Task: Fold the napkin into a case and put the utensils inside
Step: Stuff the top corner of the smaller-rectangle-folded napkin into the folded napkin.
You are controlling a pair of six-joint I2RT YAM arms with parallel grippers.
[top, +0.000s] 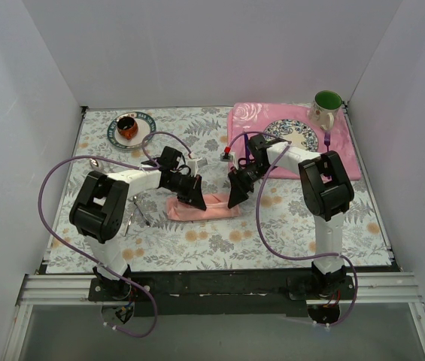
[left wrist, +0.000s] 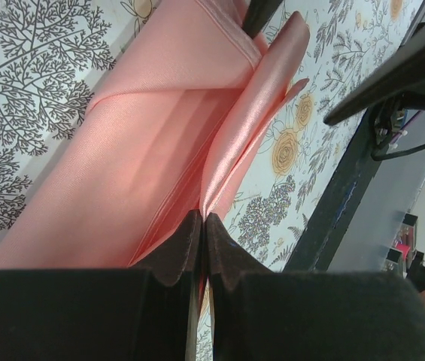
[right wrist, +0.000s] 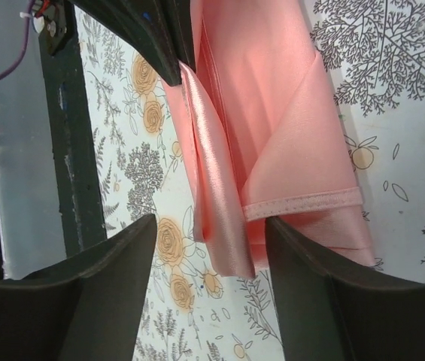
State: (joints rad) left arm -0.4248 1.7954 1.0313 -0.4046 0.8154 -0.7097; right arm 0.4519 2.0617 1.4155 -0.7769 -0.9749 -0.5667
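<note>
The salmon-pink napkin [top: 204, 207] lies folded into a narrow oblong strip on the floral tablecloth, under the two grippers. My left gripper [top: 195, 198] is at its middle. In the left wrist view it [left wrist: 203, 219] is shut on a raised fold of the napkin's [left wrist: 144, 150] near edge. My right gripper [top: 236, 198] is at the right end. In the right wrist view it [right wrist: 210, 241] is open, its jaws astride the napkin's [right wrist: 272, 113] loose end flap without touching it. Thin silver utensils [top: 140, 210] lie on the cloth left of the napkin.
A rose-patterned pink placemat [top: 347, 162] at the back right carries a plate [top: 293, 134], a purple fork [top: 326, 140] and a green-lined mug [top: 326, 106]. A saucer [top: 147, 132] with a brown cup is at the back left.
</note>
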